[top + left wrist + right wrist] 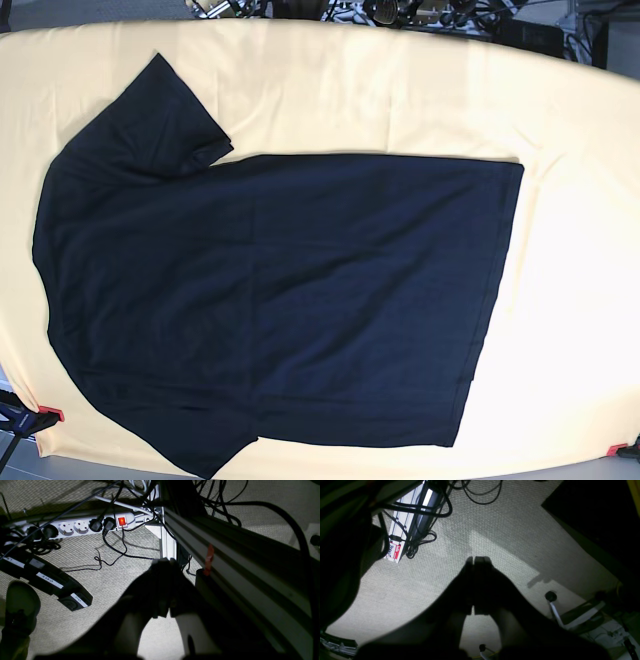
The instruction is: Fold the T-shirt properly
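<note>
Black jaws of left gripper (162, 561) pressed together, holding nothing — left wrist view looks down past table frame (225, 562) at carpet (130, 580), power strip (80, 526) with red switch lit; no shirt here.

Right wrist view: right gripper (475, 560) likewise closed, empty, hanging over carpet beside frame leg (402, 527).

Base view: T-shirt (280, 300) spread flat on pale yellow cloth (400, 90), collar end left, hem right — neither gripper in sight above it.

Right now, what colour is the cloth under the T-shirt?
Pale yellow-cream and plain, with no pattern. The cloth under the black T-shirt shows best in the base view.
</note>
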